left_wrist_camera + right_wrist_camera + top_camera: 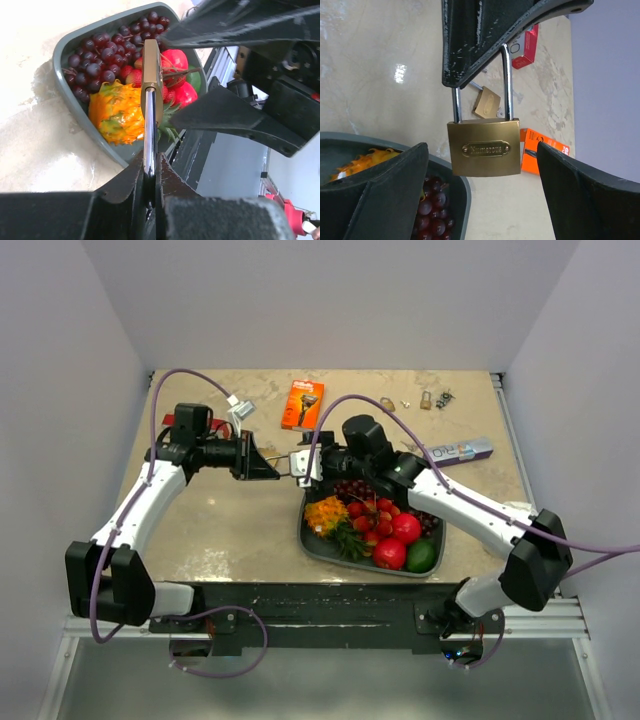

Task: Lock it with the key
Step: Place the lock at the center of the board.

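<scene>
A brass padlock with a steel shackle hangs in the air above the table, next to the fruit tray. My left gripper is shut on the shackle, with both fingers pinching the steel loop. The lock's body faces the right wrist camera, and its shackle is pushed into the body. My right gripper is open, with its fingers on either side of the lock body and not touching it. It holds no key. Small keys lie at the back of the table.
A grey tray of grapes, red fruit and an orange fruit sits under the right arm. An orange box, a second small padlock, more small locks and a tube lie on the table behind.
</scene>
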Robot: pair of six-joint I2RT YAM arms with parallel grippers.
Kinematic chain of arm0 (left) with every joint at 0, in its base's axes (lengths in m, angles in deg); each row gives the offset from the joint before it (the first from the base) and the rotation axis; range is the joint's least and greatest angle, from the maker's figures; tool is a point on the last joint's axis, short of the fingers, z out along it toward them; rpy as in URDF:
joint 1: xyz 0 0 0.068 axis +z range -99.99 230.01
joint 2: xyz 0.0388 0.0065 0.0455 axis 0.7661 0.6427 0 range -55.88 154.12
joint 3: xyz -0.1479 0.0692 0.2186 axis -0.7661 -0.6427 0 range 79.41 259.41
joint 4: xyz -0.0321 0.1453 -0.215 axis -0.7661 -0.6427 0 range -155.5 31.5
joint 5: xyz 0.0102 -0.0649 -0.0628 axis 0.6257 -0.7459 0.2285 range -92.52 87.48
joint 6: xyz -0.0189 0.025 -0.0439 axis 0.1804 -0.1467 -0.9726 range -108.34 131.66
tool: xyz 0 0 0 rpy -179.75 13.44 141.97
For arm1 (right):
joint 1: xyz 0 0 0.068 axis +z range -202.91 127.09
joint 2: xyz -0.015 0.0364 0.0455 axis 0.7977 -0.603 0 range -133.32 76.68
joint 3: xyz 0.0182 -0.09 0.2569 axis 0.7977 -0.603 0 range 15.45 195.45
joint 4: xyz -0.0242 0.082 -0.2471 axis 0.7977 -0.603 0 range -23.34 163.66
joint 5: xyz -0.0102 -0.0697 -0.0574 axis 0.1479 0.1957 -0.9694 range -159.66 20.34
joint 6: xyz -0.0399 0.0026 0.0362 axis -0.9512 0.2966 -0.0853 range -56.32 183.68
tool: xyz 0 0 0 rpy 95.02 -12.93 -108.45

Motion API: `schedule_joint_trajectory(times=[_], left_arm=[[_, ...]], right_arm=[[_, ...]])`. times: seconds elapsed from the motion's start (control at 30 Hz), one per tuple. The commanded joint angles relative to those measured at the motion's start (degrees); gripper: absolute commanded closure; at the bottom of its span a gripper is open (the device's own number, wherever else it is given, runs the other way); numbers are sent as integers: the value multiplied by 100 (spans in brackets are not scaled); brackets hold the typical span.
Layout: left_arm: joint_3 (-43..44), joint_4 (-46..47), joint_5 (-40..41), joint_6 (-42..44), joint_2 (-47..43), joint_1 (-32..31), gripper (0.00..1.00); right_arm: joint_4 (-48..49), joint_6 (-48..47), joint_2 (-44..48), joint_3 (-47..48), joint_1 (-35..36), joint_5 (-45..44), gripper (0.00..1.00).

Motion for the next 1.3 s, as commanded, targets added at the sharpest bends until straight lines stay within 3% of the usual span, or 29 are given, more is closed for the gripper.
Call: schedule_joint_trajectory(times=[0.0, 0.2, 0.4, 0.53, 0.67, 0.73, 0.77, 0.8, 0.83, 0.9, 0.97, 1.0, 1.07, 1.2, 1.27], left_arm=[[40, 295, -497, -37, -310, -80, 100], [14, 242, -567, 33, -354, -106, 100], [40, 216, -629, 69, -354, -124, 100], [49, 207, -664, 95, -345, -141, 100], [49, 198, -673, 104, -345, -150, 100], [49, 207, -717, 130, -345, -150, 100], [57, 207, -726, 130, -345, -150, 96], [75, 198, -691, 148, -345, -150, 79], [119, 146, -638, 243, -345, -150, 71], [285, -56, -454, 410, -336, -72, 53], [400, -188, -365, 648, -336, 77, 35], [496, -180, -357, 692, -354, 348, 21], [550, 135, -295, 614, -433, 735, 1], [550, 1189, 196, 201, -722, 1728, 1], [585, 1497, 635, 270, -863, 1792, 1]], right_arm=[[483, -66, -61, -20, 23, -157, 12], [501, -163, -131, 15, 58, -166, 22], [439, -268, -201, 51, 85, -210, 25], [378, -312, -219, 68, 93, -219, 31], [378, -312, -219, 95, 102, -227, 49], [369, -190, -236, 156, 94, -289, 64], [343, -120, -236, 174, 102, -298, 69], [317, -23, -228, 200, 94, -298, 76], [325, 91, -228, 217, 85, -324, 87], [352, 468, -201, 235, 85, -516, 97], [212, 750, -210, 297, 6, -614, 100], [167, 1143, -210, 314, -160, -588, 100], [114, 1845, -227, 341, -354, -579, 100], [141, 3122, -368, 419, -1038, -991, 100], [36, 3875, -482, 560, -1259, -1542, 100]])
